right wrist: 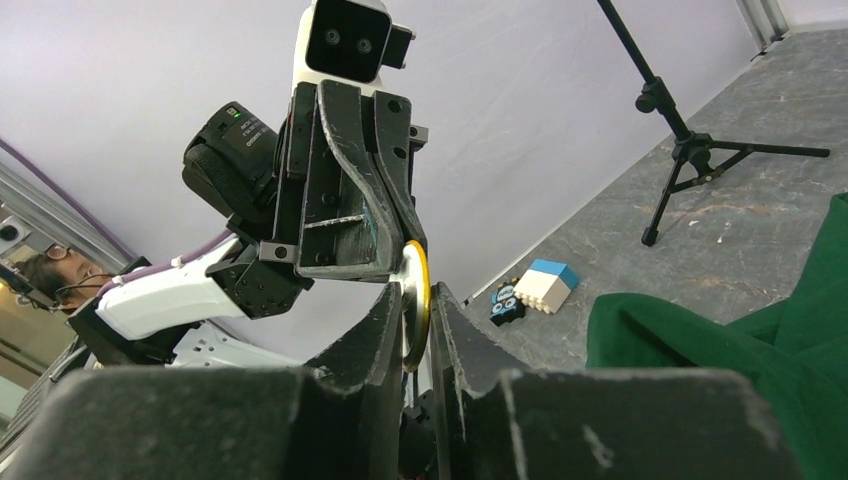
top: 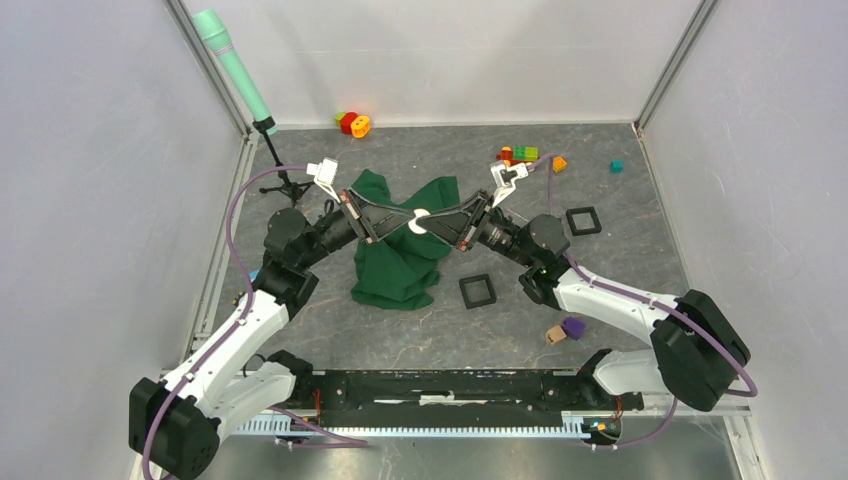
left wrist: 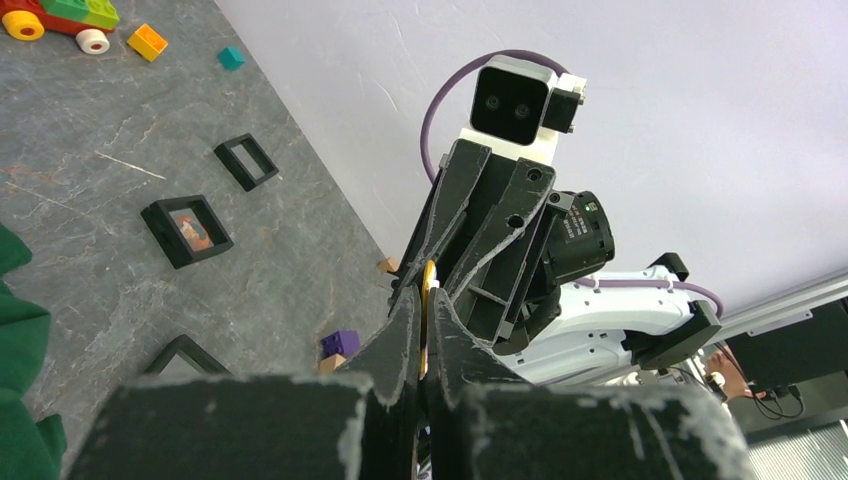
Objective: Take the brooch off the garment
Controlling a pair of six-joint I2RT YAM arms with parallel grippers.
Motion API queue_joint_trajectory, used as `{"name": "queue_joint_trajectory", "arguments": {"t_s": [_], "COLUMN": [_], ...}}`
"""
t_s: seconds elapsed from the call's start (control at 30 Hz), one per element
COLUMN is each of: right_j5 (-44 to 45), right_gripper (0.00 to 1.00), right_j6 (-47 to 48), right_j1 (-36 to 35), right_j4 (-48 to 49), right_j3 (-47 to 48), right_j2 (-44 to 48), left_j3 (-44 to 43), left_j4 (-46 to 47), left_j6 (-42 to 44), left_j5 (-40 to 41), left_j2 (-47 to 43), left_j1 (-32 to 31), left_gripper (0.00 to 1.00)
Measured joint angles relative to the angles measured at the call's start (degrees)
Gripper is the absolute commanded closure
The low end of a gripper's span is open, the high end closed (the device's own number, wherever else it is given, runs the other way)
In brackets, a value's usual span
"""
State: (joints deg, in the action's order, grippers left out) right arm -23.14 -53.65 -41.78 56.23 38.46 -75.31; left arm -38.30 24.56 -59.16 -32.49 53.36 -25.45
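Note:
The brooch (top: 419, 222) is a small white round disc held in the air above the green garment (top: 400, 262), which lies crumpled on the table. My left gripper (top: 406, 221) and my right gripper (top: 433, 224) meet tip to tip, and each is shut on the brooch from its own side. In the left wrist view the brooch (left wrist: 428, 300) shows edge-on, with a yellow rim, between my fingers, and the right gripper faces me. In the right wrist view the brooch (right wrist: 415, 298) is again pinched edge-on. The garment shows at lower right (right wrist: 760, 350).
Three black square frames (top: 477, 290) (top: 583, 220) lie right of the garment. A purple block (top: 572, 326) and a tan one lie near the right arm. Toy bricks (top: 520, 154) and a red-yellow toy (top: 353, 123) sit at the back. A tripod stand (top: 285, 185) stands at back left.

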Motion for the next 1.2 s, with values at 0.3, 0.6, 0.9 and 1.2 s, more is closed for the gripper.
{"name": "queue_joint_trajectory", "arguments": {"t_s": [0.3,0.6,0.9,1.2], "right_j5": [2.3,4.1,8.2,15.4], "right_gripper": [0.76,0.39,0.19,0.17], "right_j6": [0.6,-0.2,2.1,12.7], "right_j1": [-0.7,-1.2,-1.3,-1.2], "right_j4": [-0.6,-0.7,-4.8,-23.2], "right_j3": [0.0,-0.1,-3.8,-4.4], "right_j2": [0.0,-0.2,5.1,13.3], "left_j3": [0.3,1.2,1.2,-5.9], "left_j4": [0.1,1.2,-6.6,-33.3], "left_j6": [-0.2,-0.1,5.0,20.9], "left_j5": [1.1,2.9,5.4,24.1], "left_j2": [0.0,-0.3,-2.0,-1.0], "left_j1": [-0.3,-1.7,-2.9,-5.3], "left_gripper": [0.98,0.98,0.98,0.98]}}
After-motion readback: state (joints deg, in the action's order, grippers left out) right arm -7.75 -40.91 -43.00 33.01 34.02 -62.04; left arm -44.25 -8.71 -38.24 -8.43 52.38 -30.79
